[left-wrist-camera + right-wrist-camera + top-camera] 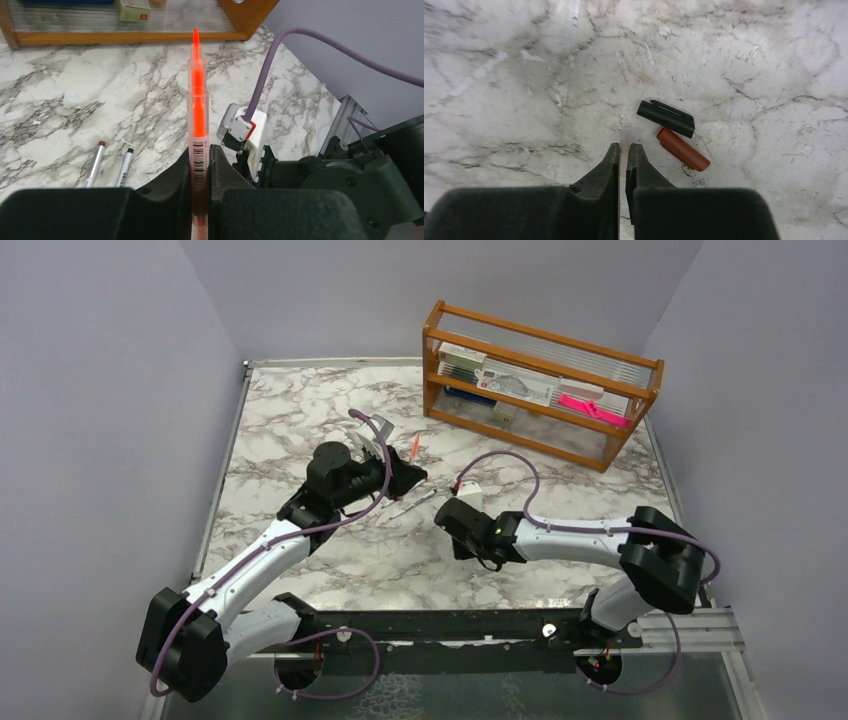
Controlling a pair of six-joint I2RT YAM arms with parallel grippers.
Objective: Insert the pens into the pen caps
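My left gripper (200, 150) is shut on the translucent orange-red pen (198, 100), which stands up out of the jaws with its tip pointing away; it also shows in the top view (415, 448). Two silvery-grey pens (94, 164) (125, 167) lie side by side on the marble, left of that gripper. My right gripper (624, 147) hovers low over the table, its jaws almost together on a thin pale translucent piece that pokes just past the tips. The black cap (666, 118) and the dark red cap (683, 149) lie side by side on the marble, just right of its fingertips.
A wooden rack (540, 380) with boxes and a bright pink strip (592, 410) stands at the back right. The two grippers (412, 477) (448, 515) are close together at mid-table. Grey walls enclose the table on three sides.
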